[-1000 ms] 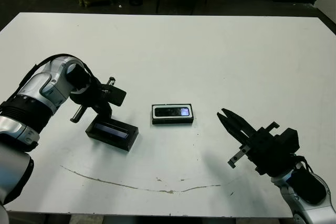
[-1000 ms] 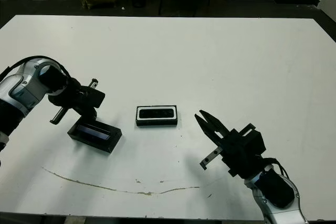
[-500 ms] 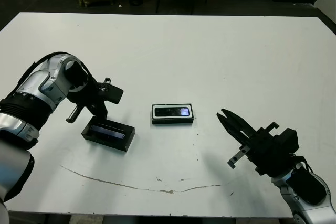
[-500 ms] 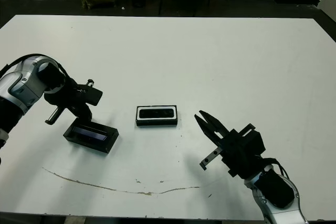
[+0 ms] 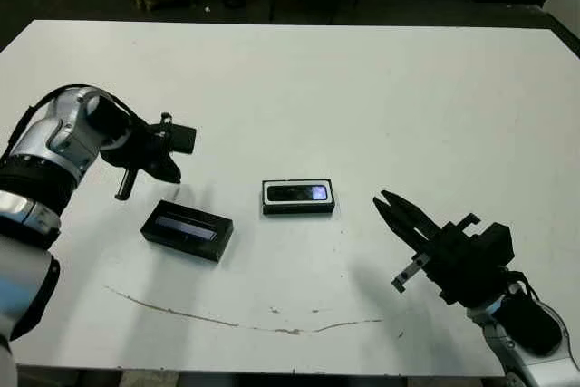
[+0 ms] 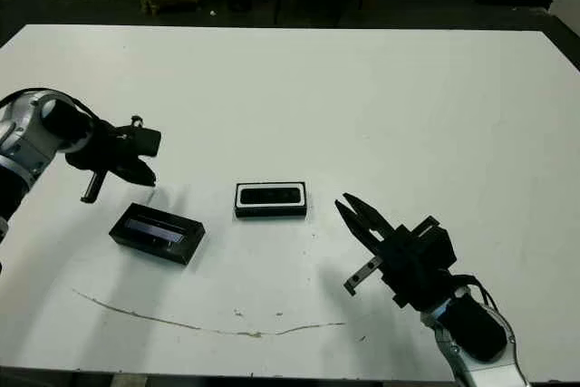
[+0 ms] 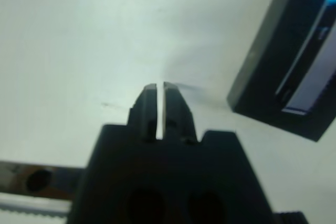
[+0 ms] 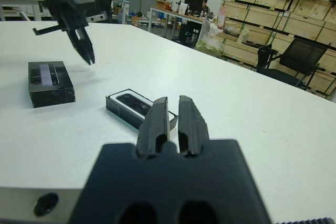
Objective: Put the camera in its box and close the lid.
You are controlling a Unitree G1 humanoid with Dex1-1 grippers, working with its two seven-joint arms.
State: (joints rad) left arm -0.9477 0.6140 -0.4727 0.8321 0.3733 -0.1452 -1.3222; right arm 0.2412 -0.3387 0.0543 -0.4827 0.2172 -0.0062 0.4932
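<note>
Camera seated in box. Lid flat on surface, left of box, well apart. Left tool closed, empty, just behind lid; right tool closed, right of box. Left tool to be opened, lid gripped across short sides, lowered squarely onto box.

Head stereo pair downward; wrist views low, sharing the lid.

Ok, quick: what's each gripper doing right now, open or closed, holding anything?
Left gripper: closed, empty, beside the lid.
Right gripper: closed, empty, pointing toward the box.
</note>
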